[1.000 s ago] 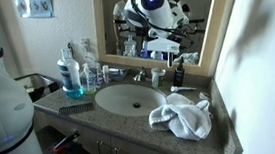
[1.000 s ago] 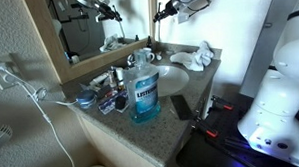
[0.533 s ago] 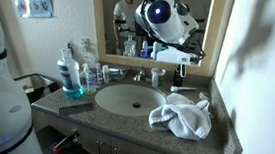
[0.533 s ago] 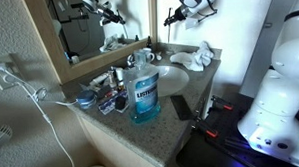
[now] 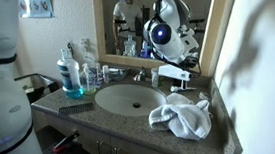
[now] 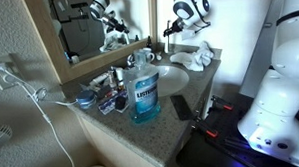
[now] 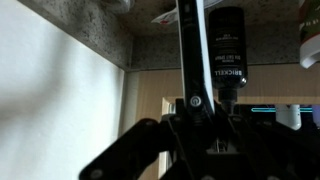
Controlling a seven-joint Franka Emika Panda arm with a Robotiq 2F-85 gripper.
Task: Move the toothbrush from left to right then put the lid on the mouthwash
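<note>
Well, at the left end of the tabletop [image 5: 111, 120] stands the mouthwash [image 5: 70, 78], set back toward the wall and just behind a dark comb [image 5: 75, 109] that lies near the front edge. Smaller bottles crowd in beside it on the right. The sink basin [image 5: 129, 98] takes up the middle, leaving only a narrow strip of stone along the front rim. Past the faucet, the hand [image 5: 181, 69] hangs low over the back strip, close under the mirror [image 5: 112, 19]. It is clenched on the toothbrush [image 7: 191, 45]. In the wrist view the dark handle runs straight out between the fingers beside a black bottle [image 7: 228, 45]. A crumpled white towel [image 5: 181, 115] fills the right front corner, reaching almost to the edge. The wall [image 5: 257, 66] closes in on that side, so free room there is slim.
</note>
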